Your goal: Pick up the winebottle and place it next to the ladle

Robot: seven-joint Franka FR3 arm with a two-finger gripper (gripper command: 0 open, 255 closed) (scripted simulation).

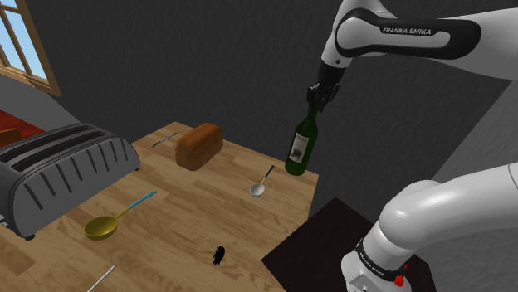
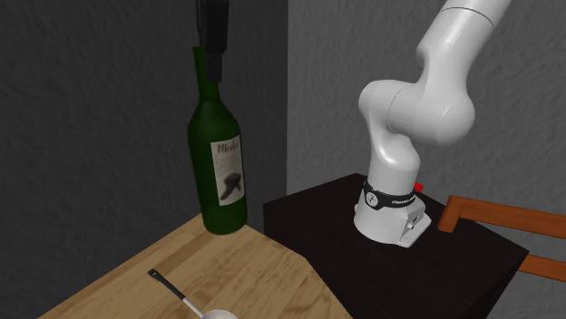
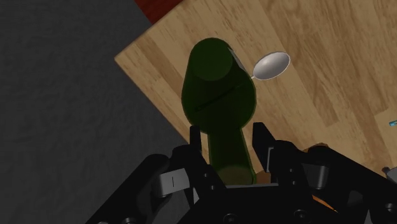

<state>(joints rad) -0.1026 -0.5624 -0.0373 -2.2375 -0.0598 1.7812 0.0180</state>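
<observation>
Far right corner of the table (image 1: 207, 224): wine bottle (image 1: 301, 145) held by the neck.
Best carried upright and slowly toward the yellow ladle (image 1: 104, 226), near left in the shoulder view, clearing the silver spoon (image 1: 258, 188); the gripper (image 1: 320, 98) has its jaws clamped on the green neck.

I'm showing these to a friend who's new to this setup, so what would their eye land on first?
Most likely the dark green wine bottle, clasped at its neck by the black gripper at the corner of the wooden table nearest the stand. Next comes the oversized grey toaster at the shoulder view's left, with a brown bread loaf between it and the bottle.
</observation>
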